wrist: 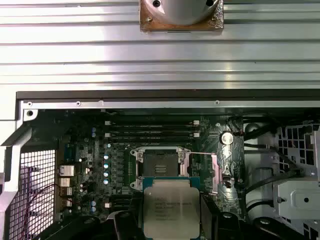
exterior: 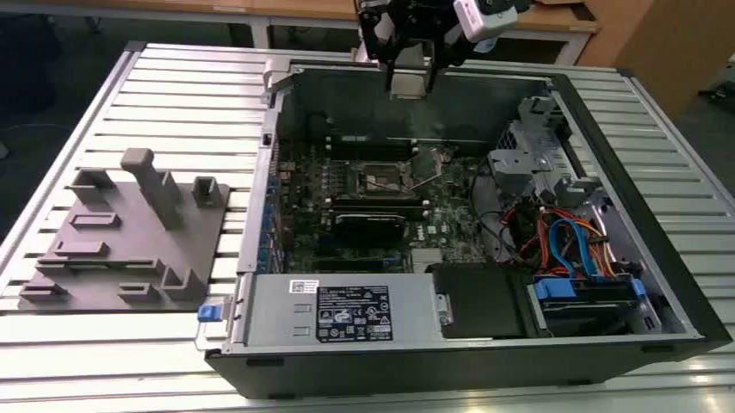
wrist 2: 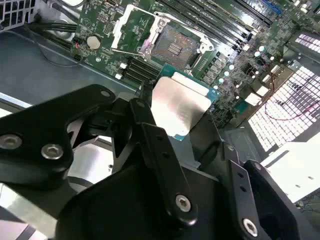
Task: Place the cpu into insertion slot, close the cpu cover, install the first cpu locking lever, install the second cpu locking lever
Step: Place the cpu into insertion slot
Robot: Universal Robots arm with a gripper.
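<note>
cpu [wrist 2: 182, 97]: small flat square chip, clamped by 2 opposite edges between the fingers [wrist 2: 147, 125] of the gripper [wrist 2: 179, 114]. Its silvery top faces the second wrist view, and it hangs in the air above the open computer case [exterior: 660, 224].

Insertion slot [wrist 2: 175, 47]: bare and well below the chip, with the cpu cover [wrist 2: 121, 31] swung up beside it.

Handling, as judged from where I stand: light and rigid. The smooth metal top is probably slippery, and the underside and the slot's contacts are likely fragile. The 2 bare edges are therefore the place to hold it, never the faces.
</note>
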